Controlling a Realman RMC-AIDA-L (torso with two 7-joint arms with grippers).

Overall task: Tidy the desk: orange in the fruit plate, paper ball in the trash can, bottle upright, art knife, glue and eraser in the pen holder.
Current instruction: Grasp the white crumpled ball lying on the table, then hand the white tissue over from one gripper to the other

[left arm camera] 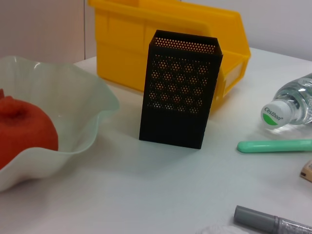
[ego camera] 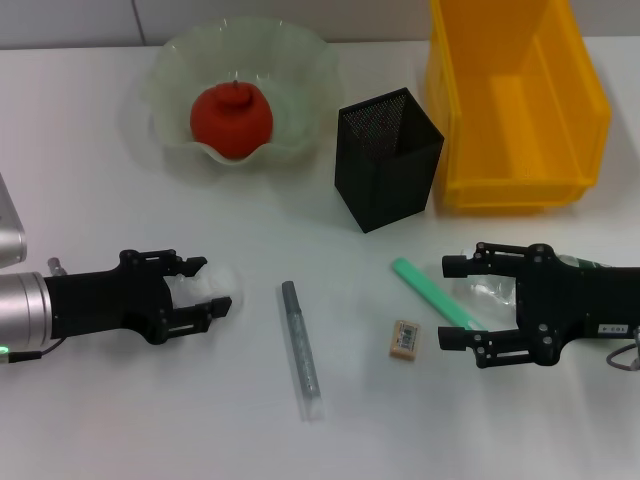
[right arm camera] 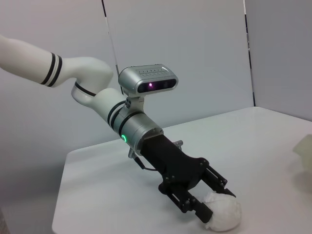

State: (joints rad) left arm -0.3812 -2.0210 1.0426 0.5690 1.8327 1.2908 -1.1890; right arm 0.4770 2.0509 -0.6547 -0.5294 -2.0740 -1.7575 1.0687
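The orange [ego camera: 232, 120] lies in the fruit plate [ego camera: 180, 60]. My left gripper [ego camera: 212, 286] is at table level, its fingers closing on the paper ball [ego camera: 218, 284]; the ball also shows in the right wrist view [right arm camera: 223, 212]. My right gripper [ego camera: 455, 302] is open, with its jaws on either side of the lying bottle [ego camera: 492, 290], cap toward the middle [left arm camera: 274, 115]. A green stick [ego camera: 432, 293], a grey pen-shaped tool [ego camera: 300, 350] and the eraser [ego camera: 405, 338] lie on the table between the grippers. The pen holder [ego camera: 388, 158] stands upright.
The yellow trash can [ego camera: 515, 100] stands at the back right, beside the pen holder. The green stick lies close to my right gripper's near finger. The left arm's silver wrist [ego camera: 20, 310] reaches in from the left edge.
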